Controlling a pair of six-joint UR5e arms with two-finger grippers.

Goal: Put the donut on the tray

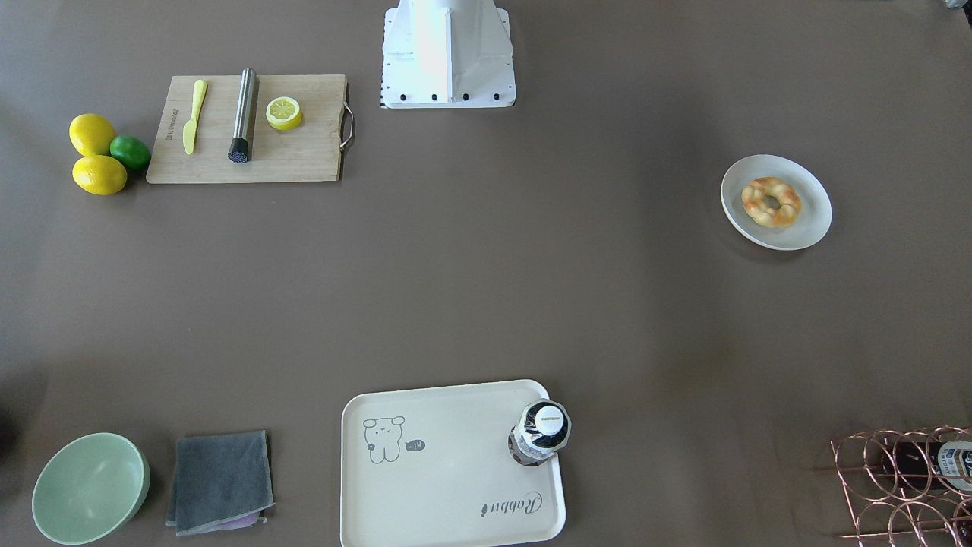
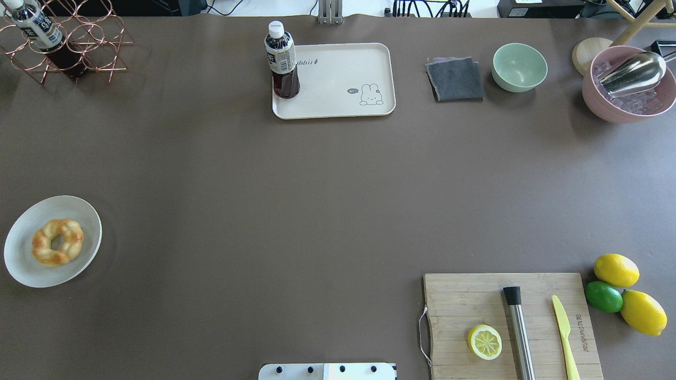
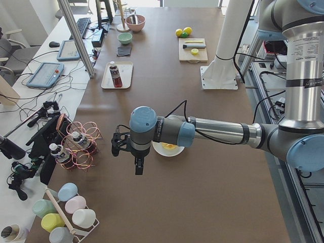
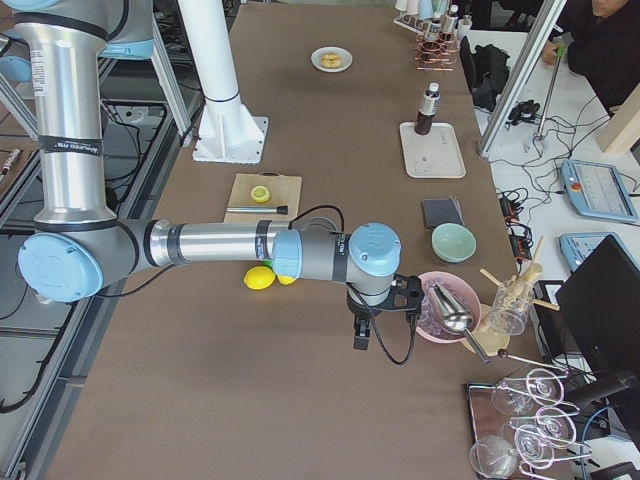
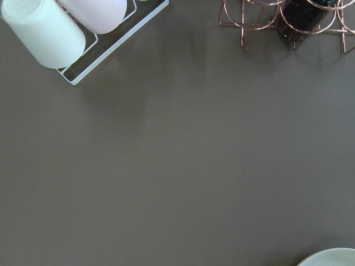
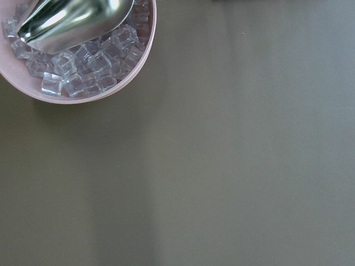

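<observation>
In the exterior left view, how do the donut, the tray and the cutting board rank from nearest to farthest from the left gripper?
From the left gripper:
1. donut, on its plate just behind the arm.
2. tray, farther along, view's left side.
3. cutting board, far end, robot's side.

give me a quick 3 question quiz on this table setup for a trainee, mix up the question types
1. True or false: the tray has nothing on it.
2. Fill in: the cut fruit on the cutting board is a ____ half.
3. The donut sits on: A) the tray B) the cutting board C) a round white plate.

Key: 1 false, a bottle stands at one corner of it; 2 lemon; 3 C.
</observation>
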